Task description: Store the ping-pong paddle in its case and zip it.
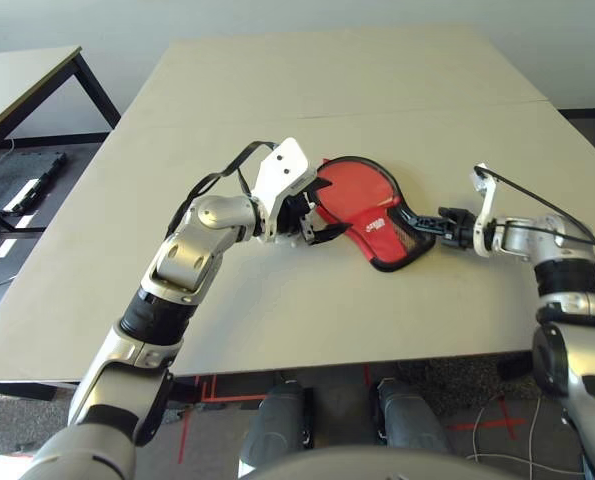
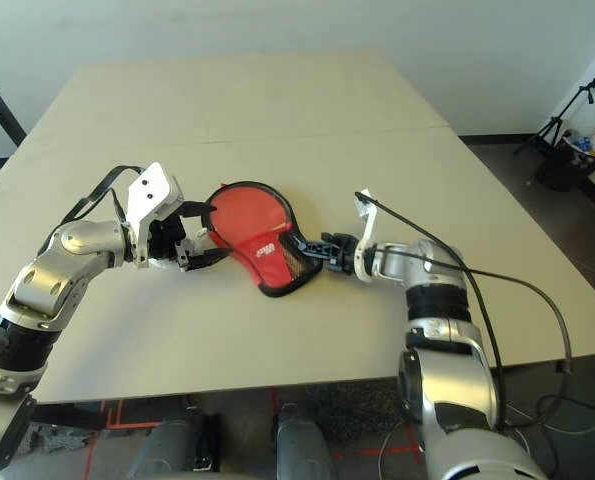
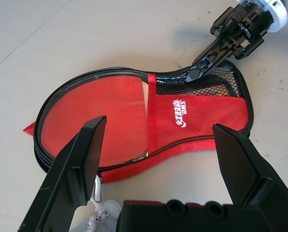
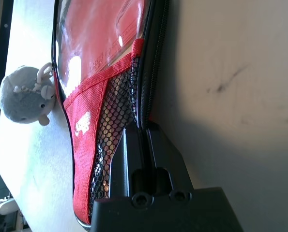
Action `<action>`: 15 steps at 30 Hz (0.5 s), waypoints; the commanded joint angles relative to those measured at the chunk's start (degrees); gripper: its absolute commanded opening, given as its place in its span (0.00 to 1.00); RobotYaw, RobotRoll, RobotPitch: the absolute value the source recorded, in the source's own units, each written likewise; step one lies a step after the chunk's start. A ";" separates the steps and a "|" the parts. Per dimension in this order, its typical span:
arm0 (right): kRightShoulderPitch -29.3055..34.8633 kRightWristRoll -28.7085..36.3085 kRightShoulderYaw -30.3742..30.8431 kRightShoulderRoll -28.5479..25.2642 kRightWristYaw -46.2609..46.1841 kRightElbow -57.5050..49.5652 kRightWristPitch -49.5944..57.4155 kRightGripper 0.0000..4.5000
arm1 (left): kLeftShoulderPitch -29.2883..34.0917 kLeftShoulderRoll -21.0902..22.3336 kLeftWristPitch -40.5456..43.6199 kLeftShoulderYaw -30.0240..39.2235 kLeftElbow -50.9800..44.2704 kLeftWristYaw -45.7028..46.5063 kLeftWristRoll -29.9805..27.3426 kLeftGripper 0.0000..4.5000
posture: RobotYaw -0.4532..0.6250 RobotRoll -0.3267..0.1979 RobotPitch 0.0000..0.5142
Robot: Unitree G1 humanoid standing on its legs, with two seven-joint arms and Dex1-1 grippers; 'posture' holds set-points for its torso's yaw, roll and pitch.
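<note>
Two hands flank the case (image 1: 369,218), which lies flat on the beige bench (image 1: 377,90) between them. It is a paddle-shaped red fabric cover with black zipper edging, a small white logo and a black mesh pocket at its narrow end. Through a clear window on its round part a red surface shows; whether that is the ping-pong paddle itself cannot be told for sure.

On the robot's right, the right hand (image 1: 414,215) has its two black fingers pressed together at the black zipper edge of the case's narrow end, beside the mesh pocket. The right wrist view shows the fingers meeting right on the zipper line, though a pull tab between them cannot be made out.

On the robot's left, the left hand (image 3: 163,145) stands with its fingers spread wide and holds nothing. It sits just beside the round end of the case, pointing across it toward the other hand. A small grey plush toy (image 4: 25,95) lies on the bench by that round end, close under the left hand.
</note>
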 commanded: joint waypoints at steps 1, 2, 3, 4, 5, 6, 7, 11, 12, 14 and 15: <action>5.33 2.11 -0.14 -1.33 -1.22 -5.56 6.28 0.01 | 0.43 0.16 -0.57 0.31 0.59 -0.11 0.34 1.00 | 0.47 0.62 0.13; 6.99 3.01 -0.57 -2.03 -1.09 -8.15 7.54 0.01 | 0.36 0.19 -0.75 0.38 0.80 -0.12 0.37 1.00 | 0.47 0.62 0.13; 8.42 3.85 -0.95 -2.59 -1.03 -10.35 8.46 0.01 | 0.36 0.18 -0.97 0.41 1.00 -0.10 0.43 1.00 | 0.47 0.62 0.11; 9.93 4.70 -1.32 -3.26 -0.92 -12.53 9.17 0.01 | 0.36 0.15 -1.18 0.42 1.17 -0.05 0.50 1.00 | 0.47 0.62 0.10; 10.85 5.29 -1.59 -3.63 -0.99 -13.91 9.57 0.01 | 0.36 0.12 -1.33 0.41 1.28 -0.01 0.54 1.00 | 0.47 0.62 0.10; 12.22 5.66 -1.31 -4.51 -0.50 -15.28 9.13 0.01 | 0.36 0.06 -1.45 0.39 1.35 0.05 0.58 1.00 | 0.47 0.62 0.10; 13.55 6.07 -1.21 -5.36 0.09 -16.43 8.70 0.01 | 0.34 -0.02 -1.54 0.36 1.39 0.12 0.62 1.00 | 0.47 0.62 0.10; 17.71 7.79 -1.91 -7.88 1.55 -18.78 7.72 0.01 | 0.32 -0.33 -1.89 0.29 1.61 0.32 0.74 1.00 | 0.47 0.62 0.10; 18.33 8.22 -2.24 -8.04 1.53 -19.03 7.84 0.01 | 0.31 -0.38 -2.02 0.26 1.75 0.33 0.79 1.00 | 0.47 0.62 0.10; 19.12 8.86 -2.63 -8.22 1.41 -19.45 7.98 0.01 | 0.29 -0.48 -2.19 0.23 1.93 0.35 0.86 1.00 | 0.46 0.62 0.10; 19.78 9.13 -2.79 -8.26 1.23 -19.83 8.03 0.01 | 0.29 -0.59 -2.30 0.23 2.02 0.38 0.89 1.00 | 0.46 0.62 0.10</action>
